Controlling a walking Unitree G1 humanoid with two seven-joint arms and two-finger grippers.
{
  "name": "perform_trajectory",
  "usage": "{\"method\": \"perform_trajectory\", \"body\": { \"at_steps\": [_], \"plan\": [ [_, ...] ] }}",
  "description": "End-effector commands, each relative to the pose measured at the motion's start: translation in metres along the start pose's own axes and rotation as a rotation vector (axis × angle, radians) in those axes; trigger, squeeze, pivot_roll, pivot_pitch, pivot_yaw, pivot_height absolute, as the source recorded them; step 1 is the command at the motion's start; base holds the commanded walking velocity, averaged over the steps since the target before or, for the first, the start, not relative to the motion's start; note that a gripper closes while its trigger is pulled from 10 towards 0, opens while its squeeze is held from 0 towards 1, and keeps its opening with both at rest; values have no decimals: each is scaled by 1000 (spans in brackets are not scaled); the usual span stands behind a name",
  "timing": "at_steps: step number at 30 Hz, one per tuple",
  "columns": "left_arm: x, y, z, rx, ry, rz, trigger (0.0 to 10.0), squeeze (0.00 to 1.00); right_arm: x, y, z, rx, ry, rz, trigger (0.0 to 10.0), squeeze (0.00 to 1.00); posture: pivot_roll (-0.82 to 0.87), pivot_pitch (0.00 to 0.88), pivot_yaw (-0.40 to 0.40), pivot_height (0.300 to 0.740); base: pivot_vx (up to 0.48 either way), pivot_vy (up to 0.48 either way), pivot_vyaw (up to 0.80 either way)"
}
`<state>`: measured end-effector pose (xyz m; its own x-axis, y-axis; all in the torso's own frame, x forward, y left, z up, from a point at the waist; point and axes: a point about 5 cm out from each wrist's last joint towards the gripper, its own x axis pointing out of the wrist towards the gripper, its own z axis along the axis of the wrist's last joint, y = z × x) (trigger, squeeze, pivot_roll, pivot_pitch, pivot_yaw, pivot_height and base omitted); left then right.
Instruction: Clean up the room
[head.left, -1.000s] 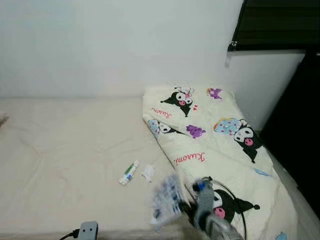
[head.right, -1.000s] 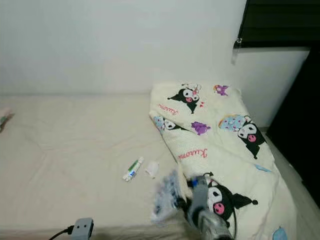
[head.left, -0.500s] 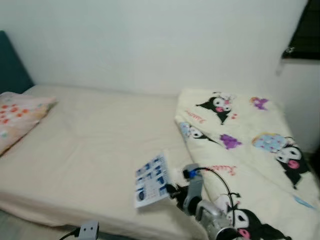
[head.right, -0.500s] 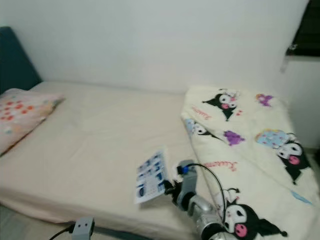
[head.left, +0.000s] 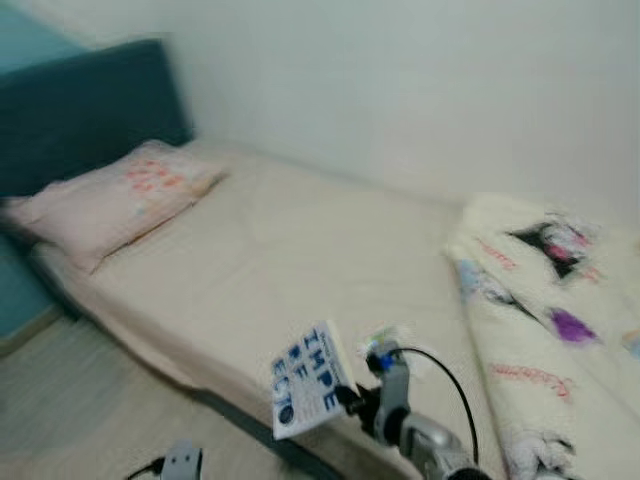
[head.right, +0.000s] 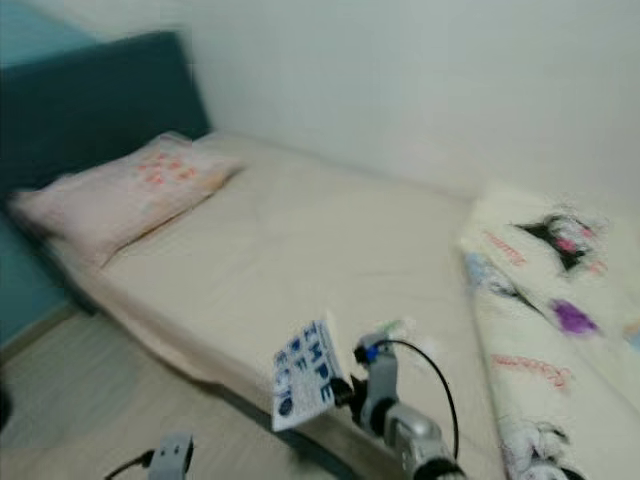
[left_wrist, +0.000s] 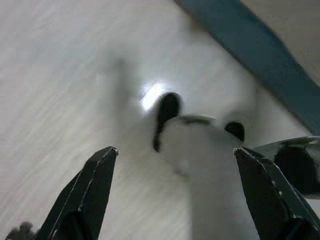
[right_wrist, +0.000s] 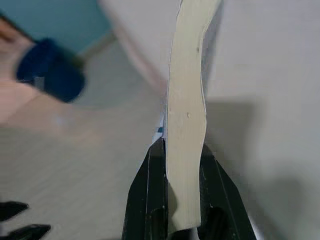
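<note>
The right tool (head.left: 350, 402) is clamped on a thin blue-and-white printed booklet (head.left: 306, 378), holding it by one edge so that it stands up in the air just off the near edge of the bed (head.left: 290, 270), above the pale floor (head.left: 90, 400). In the right wrist view the two black fingers (right_wrist: 150, 195) press on either side of the booklet's cream edge (right_wrist: 186, 115), with no gap left between them and the paper. The left tool (left_wrist: 175, 200) hangs low over the floor with its fingers spread wide and nothing between them; beyond it a blurred white shape with dark patches can be seen, too soft to identify. On the bed, a pink patterned pillow (head.left: 115, 195) lies at the head end against a dark teal headboard (head.left: 90, 110), and a cream quilt printed with cartoon characters (head.left: 545, 300) is bunched at the other end. The head views are blurred.
</note>
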<state>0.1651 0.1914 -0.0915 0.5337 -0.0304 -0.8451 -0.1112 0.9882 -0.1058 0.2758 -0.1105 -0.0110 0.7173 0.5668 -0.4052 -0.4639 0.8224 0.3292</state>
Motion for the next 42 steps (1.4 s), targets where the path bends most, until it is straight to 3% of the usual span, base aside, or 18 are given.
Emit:
{"method": "perform_trajectory", "body": {
  "at_steps": [1, 11, 14, 18, 24, 25, 29, 40, 42],
  "plan": [
    [0, -2, -3, 5, 13, -4, 10000, 0, -1, 0, -1, -9, 2, 9, 10000, 0, -19, 49, -18, 740, 0, 0, 781],
    [1, -6, -3, 10, 12, -8, 10000, 0, -4, -4, -4, -6, 13, -12, 10000, 0, -22, 51, -19, 740, 0, 0, 779],
    [1, -8, -3, 12, 13, -23, 10000, 0, -7, -14, -3, 31, -3, -123, 10000, 0, -24, 53, -19, 740, 0, 0, 521],
    [1, -9, -3, 20, 13, -33, 10000, 0, -10, -19, -4, 54, 5, -169, 10000, 0, -25, 53, -18, 740, 0, 0, 0],
    [1, -10, -3, 13, 9, -40, 10000, 0, -12, -22, -7, 46, 21, -176, 10000, 0, -28, 56, -17, 740, 296, 0, 0],
    [1, -10, -2, 15, 9, -40, 10000, 0, -13, -20, -8, 0, 33, -153, 10000, 0, -29, 55, -17, 740, 311, 0, 794],
    [1, -10, -2, 19, 9, -40, 10000, 0, -13, -20, -9, -25, 35, -144, 10000, 0, -31, 55, -16, 740, 312, 0, 794],
    [1, -11, -2, 26, 12, -48, 10000, 0, -11, -17, -7, 13, 13, -142, 10000, 0, -29, 54, -15, 740, 324, 0, 791],
    [1, -11, -2, 29, 13, -47, 10000, 0, -12, -23, -6, 39, 22, -207, 10000, 0, -28, 53, -15, 740, 330, 0, 0]
  ]
}}
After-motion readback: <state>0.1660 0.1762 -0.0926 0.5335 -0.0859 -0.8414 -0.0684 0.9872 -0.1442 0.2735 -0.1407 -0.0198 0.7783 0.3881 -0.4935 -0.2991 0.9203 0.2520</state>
